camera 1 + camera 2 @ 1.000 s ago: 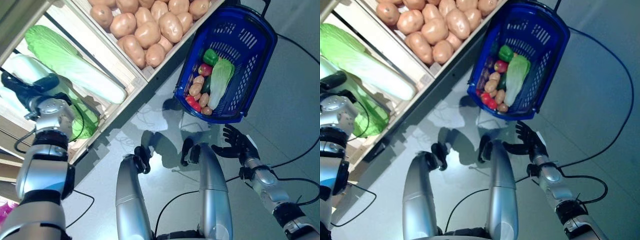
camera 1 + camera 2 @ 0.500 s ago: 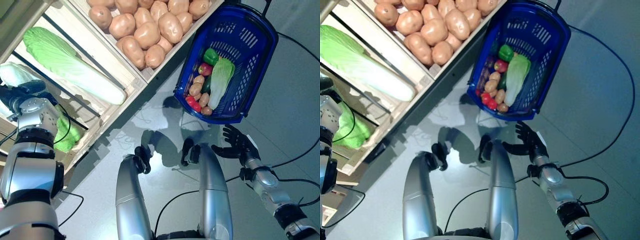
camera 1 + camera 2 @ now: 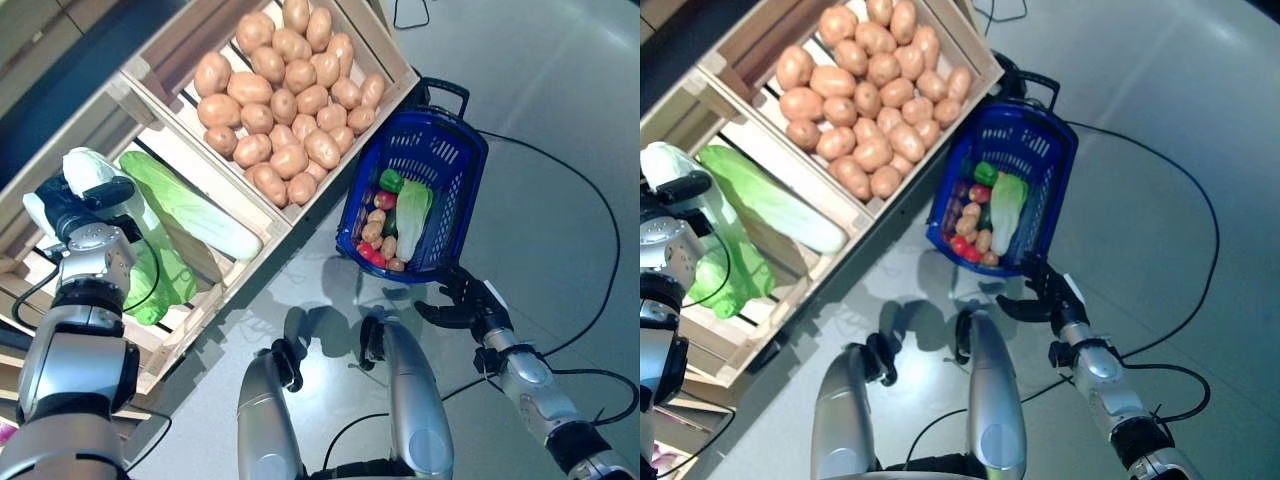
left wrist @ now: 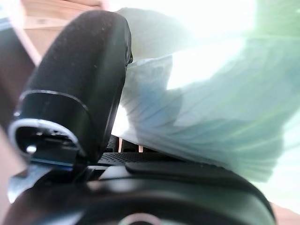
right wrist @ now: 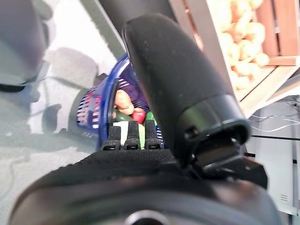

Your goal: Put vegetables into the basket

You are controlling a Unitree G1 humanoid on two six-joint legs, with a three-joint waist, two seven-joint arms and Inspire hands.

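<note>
Lifted since before: left robot hand (image 3: 82, 199) clasping cabbage (image 3: 95, 172) | right robot hand (image 3: 468, 302) spread near basket (image 3: 458, 205)

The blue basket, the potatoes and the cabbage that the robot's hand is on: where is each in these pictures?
blue basket (image 3: 462, 215): left eye view, on its right side wall.
potatoes (image 3: 288, 88): left eye view, middle of the pile in the crate.
cabbage (image 3: 92, 166): left eye view, pale end above the left hand (image 3: 78, 199).

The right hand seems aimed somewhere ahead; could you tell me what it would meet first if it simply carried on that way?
Most likely the near rim of the blue basket: the right hand, fingers open, points at it from just short of it. Depth is uncertain.
</note>
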